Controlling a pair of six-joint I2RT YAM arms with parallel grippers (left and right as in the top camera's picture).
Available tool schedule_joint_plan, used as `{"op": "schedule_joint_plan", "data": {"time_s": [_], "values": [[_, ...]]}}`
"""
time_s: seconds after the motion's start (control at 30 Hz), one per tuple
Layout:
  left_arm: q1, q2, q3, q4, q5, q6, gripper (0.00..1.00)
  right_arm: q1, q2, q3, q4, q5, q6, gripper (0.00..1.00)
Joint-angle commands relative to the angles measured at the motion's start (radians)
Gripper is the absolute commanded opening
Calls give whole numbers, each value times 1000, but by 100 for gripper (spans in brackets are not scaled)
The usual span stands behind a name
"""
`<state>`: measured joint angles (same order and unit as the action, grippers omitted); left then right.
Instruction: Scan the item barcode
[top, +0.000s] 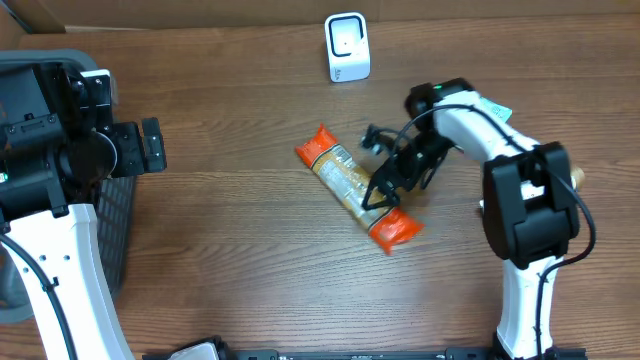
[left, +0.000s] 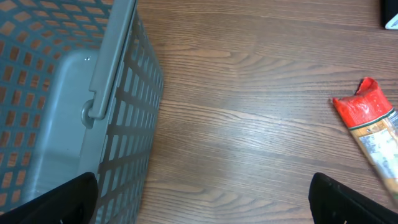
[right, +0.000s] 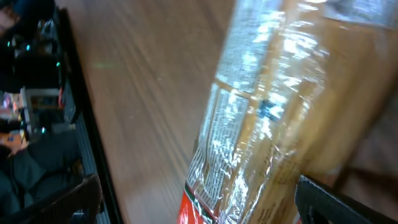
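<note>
Worktop (top: 230, 230): wood.
Basket (left: 130, 124): left edge, below the left jaws, which stood wide apart, empty, and well away from the packet.
Packet (top: 340, 170): long, lay diagonally, far-left to near-right. The right jaws stood apart astride its near half, possibly touching.
Scanner (top: 347, 47): beyond the packet.

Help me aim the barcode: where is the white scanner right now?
In the overhead view the white scanner stands near the far edge of the table, about centre, beyond the orange-ended packet.
</note>
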<state>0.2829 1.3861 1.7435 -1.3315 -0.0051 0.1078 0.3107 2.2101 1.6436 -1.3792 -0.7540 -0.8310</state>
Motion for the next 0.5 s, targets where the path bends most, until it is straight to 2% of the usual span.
{"op": "schedule_joint_plan", "data": {"time_s": [0.0,0.13,0.27,0.47], "values": [[-2,0,8,0,-3,15,100,72,-10,17,5,14,0,100],[-2,0,8,0,-3,15,100,90,-57,55,27,93,124,100],[-2,0,8,0,-3,15,99,86,-128,114,61,203,306,100],[-2,0,8,0,-3,15,100,83,-278,150,133,568,727,100]]}}
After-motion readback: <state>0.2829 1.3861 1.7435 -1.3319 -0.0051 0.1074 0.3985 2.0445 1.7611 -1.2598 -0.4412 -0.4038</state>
